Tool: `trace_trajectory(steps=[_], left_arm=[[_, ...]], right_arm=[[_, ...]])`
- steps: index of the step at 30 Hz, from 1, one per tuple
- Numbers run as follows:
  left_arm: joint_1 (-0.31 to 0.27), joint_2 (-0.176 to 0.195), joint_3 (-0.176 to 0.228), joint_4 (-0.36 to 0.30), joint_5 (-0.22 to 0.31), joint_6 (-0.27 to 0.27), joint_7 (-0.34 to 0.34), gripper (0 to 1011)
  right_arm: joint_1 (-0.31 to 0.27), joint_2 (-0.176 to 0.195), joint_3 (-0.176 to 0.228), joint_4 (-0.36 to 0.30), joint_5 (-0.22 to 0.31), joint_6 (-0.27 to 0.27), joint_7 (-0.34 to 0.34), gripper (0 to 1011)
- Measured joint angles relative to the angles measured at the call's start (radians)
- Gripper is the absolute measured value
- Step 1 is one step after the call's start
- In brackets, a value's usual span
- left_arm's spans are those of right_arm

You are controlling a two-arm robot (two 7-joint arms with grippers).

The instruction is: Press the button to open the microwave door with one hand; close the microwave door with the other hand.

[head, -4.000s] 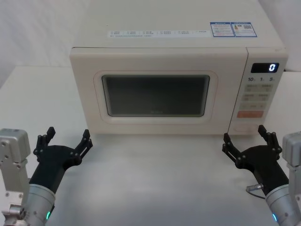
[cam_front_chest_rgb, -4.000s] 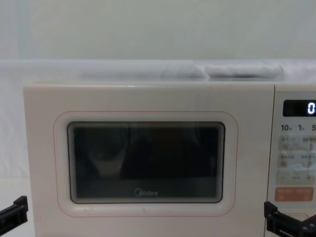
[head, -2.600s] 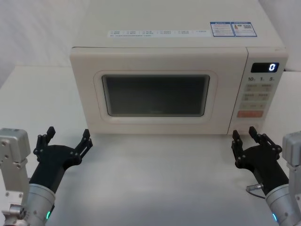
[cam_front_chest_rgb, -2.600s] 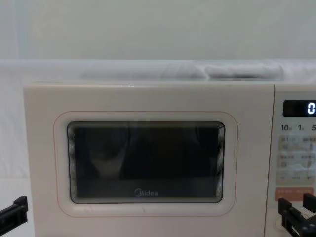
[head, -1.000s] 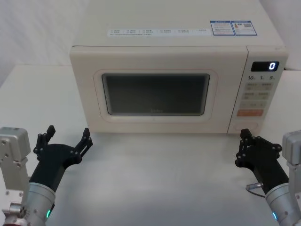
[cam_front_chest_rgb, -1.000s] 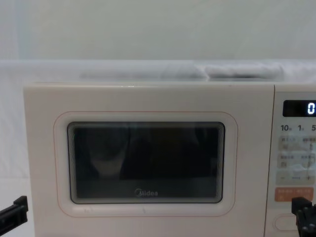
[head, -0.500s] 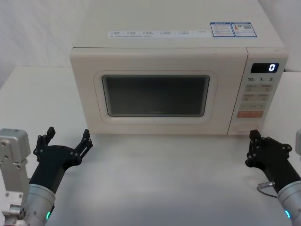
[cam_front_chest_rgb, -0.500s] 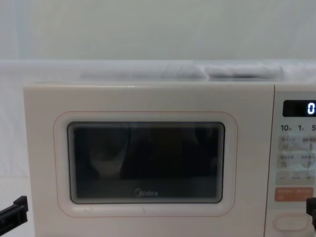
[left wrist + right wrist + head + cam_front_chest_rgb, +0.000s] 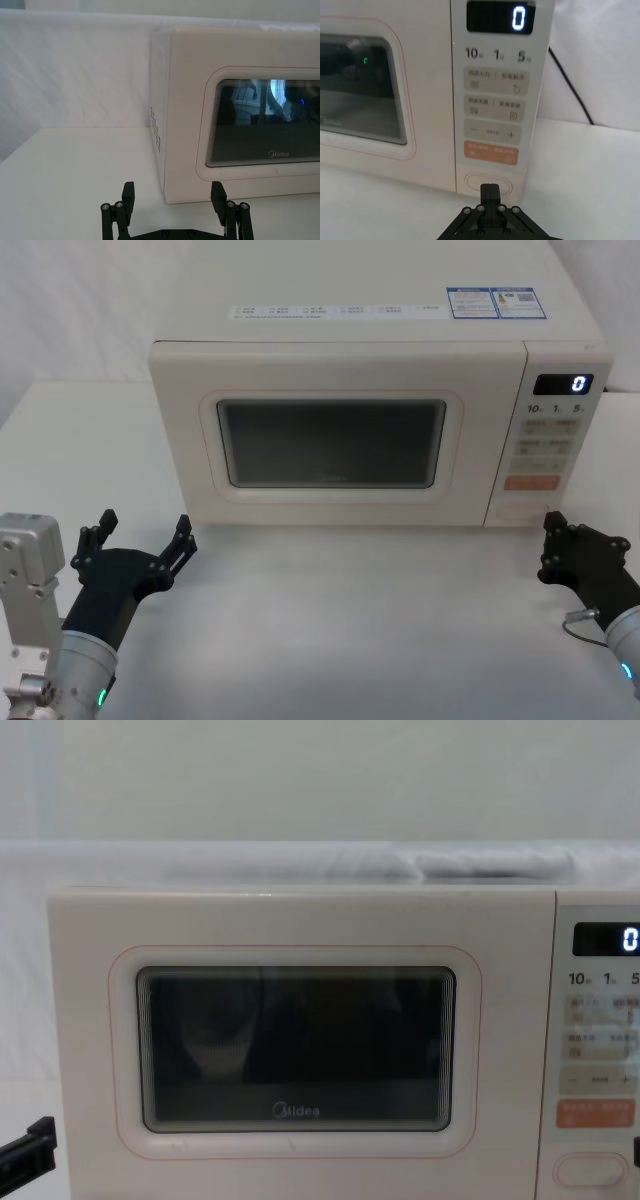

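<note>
The cream microwave's door is closed, its dark window and "Midea" logo facing me. The wide pill-shaped button sits at the bottom of the control panel, under the orange key. My right gripper is shut, low over the table just in front of and slightly right of the button, not touching it. My left gripper is open, hovering before the door's lower left corner with nothing between its fingers.
The microwave stands on a white table with free room in front. A black power cable runs down the wall behind its right side. The display reads 0.
My right gripper has closed and slid to the right along the microwave's front. The left arm and the door have not moved.
</note>
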Motion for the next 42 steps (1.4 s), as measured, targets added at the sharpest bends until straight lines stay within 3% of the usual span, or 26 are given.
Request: trace_trajectory(steps=[9,19,42], left_arm=[[0.000,0.000,0.000,0.000,0.000,0.000,0.000,1001],[0.000,0.000,0.000,0.000,0.000,0.000,0.000,1001],[0.000,0.000,0.000,0.000,0.000,0.000,0.000,1001]], right_arm=[[0.063,-0.022,-0.009,0.112,-0.005,-0.028,0.012,0],[0.108,-0.039,-0.011,0.179,-0.012,-0.048,0.015,0],[0.133,-0.060,-0.006,0.199,0.015,-0.010,0.019,0]])
